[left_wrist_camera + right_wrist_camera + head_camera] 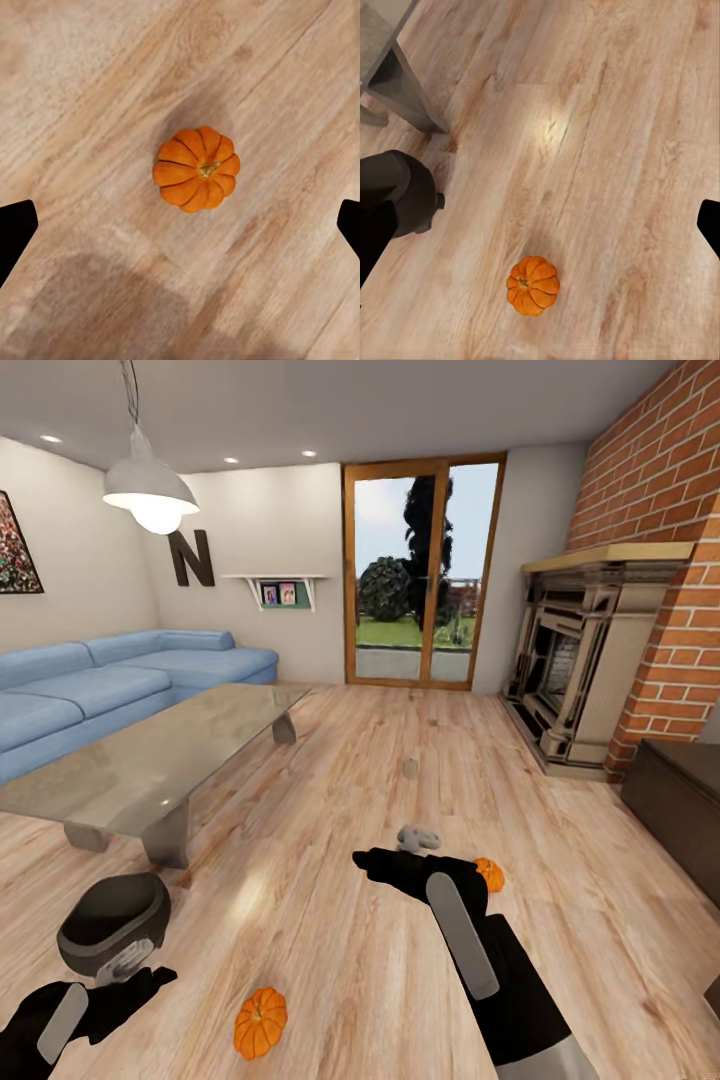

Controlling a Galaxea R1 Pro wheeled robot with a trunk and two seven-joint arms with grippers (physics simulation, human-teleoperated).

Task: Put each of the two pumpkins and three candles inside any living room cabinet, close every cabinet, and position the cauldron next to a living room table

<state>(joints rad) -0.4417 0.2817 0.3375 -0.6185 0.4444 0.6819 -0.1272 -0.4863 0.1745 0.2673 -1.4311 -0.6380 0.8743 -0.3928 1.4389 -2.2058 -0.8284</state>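
Both pumpkins, one (260,1022) and the other (490,874), lay uncollected on the floor (330,920); cauldron (112,925) stood near the glass table (150,760). Both claws' jaws stood apart, empty.

— Any writing to read here?
— One letter: a big dark "N" (191,557) on the far wall (250,520), left of the glass door (422,572) and just left of a small shelf (275,579).
— Anything on that shelf?
— Two small framed pictures (279,594), too small to tell whether they carry words.
— And the poster (17,548) on the left wall?
— Red and green patches; no text can be made out.
— The wrist views?
— No lettering there.
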